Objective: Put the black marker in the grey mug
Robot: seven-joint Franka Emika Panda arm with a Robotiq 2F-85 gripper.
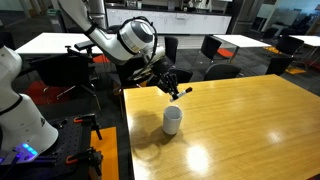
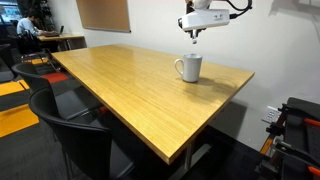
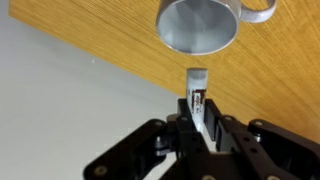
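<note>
Exterior view: arm reaches in from the upper left, wrist bent downward. The gripper hangs above the near-left corner area of the table, clamped on the black marker. The grey mug stands upright below it, near the table's left edge. Wide bare wood to the right.

Exterior view: gripper points down at a slant and the marker sticks out below it, above the mug and clear of the rim. The mug sits near the far corner of the table. Black chairs at the near edge.

Wrist view: fingers pinch the marker, whitish end outward. The mug opening is just beyond the tip. The edge of the table runs diagonally, close by.
</note>
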